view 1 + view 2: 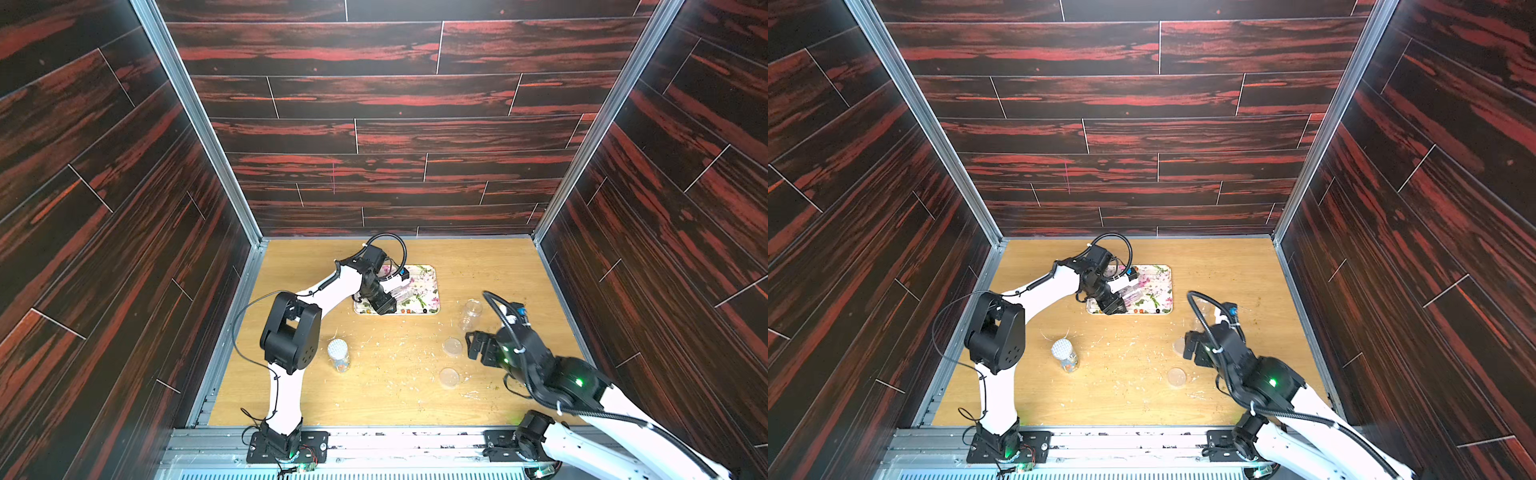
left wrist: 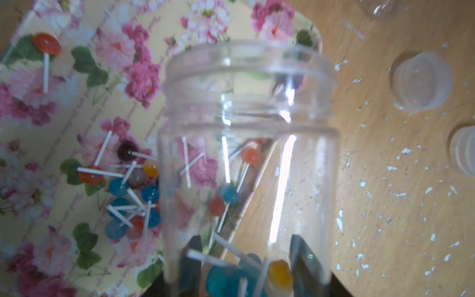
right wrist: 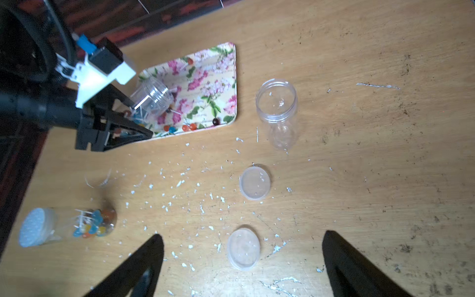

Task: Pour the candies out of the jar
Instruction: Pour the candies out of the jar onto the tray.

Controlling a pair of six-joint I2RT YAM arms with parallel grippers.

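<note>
My left gripper [image 2: 246, 244] is shut on the base of a clear open jar [image 2: 246, 154], held tilted with its mouth over the floral tray [image 2: 77, 108]. A cluster of candies [image 2: 133, 195] on white sticks lies on the tray beside the jar, and more lie along its near rim [image 3: 180, 127]. A few blue and yellow candies [image 2: 279, 272] sit inside the jar near the fingers. In both top views the jar [image 1: 402, 293] [image 1: 1136, 293] hangs over the tray's middle. My right gripper [image 3: 244, 236] is open and empty, hovering over the table at the right [image 1: 478, 347].
An empty open jar [image 3: 277, 108] stands right of the tray. Two clear lids [image 3: 254, 183] [image 3: 243, 249] lie on the table by my right gripper. A capped jar holding candies [image 3: 69, 226] stands near the left arm [image 1: 338, 353]. White crumbs are scattered across the wooden table.
</note>
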